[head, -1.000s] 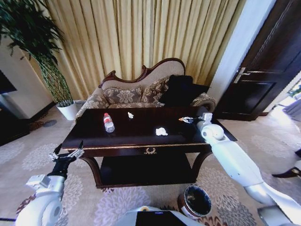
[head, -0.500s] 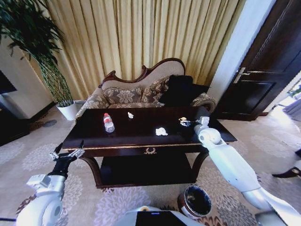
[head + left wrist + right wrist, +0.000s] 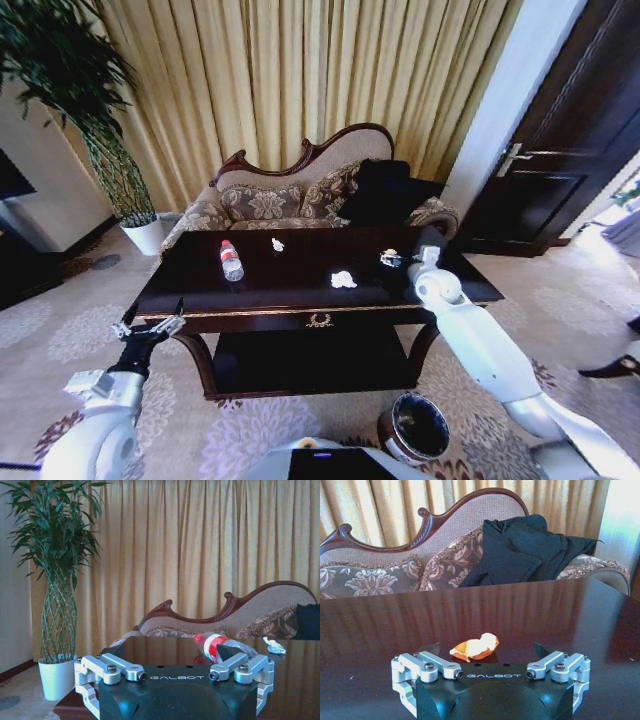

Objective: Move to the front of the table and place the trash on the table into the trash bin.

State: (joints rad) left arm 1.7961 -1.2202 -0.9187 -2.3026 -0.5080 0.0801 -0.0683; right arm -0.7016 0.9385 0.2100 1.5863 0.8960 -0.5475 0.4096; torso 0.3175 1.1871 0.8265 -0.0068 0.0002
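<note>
Dark glossy bench (image 3: pixel 300 290) top lies bare around the right gripper (image 3: pixel 487 648), whose jaws are spread wide, an orange scrap (image 3: pixel 475 647) lying between them. Left gripper (image 3: pixel 148 327), jaws wide, is held off the bench's left corner.

Landmark: a carved sofa (image 3: pixel 300 190) is set centrally.
Behind the sofa: gold curtains (image 3: pixel 300 70) are hung.
Left of the sofa: a tall plant in a white pot (image 3: pixel 145 235) is placed.
Right of the sofa: a dark door (image 3: pixel 560 150) is seen.
Before the sofa: patterned carpet (image 3: pixel 250 430) is laid.
</note>
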